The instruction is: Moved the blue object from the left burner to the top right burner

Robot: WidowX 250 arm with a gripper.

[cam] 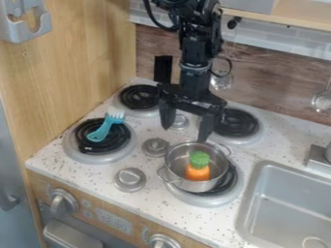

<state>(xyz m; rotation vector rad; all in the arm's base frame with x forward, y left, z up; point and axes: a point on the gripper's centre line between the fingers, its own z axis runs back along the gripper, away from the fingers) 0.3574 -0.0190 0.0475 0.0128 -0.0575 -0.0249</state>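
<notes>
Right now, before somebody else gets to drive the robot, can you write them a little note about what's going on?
Gripper: jaws apart, nothing between them, hanging over the stove behind the pot.
Blue utensil: lying on the front left burner.
Done: nothing of the move yet; the top right burner has no utensil on it.
Left: grip the utensil, lift it, carry it across, and set it on the top right burner.
</notes>
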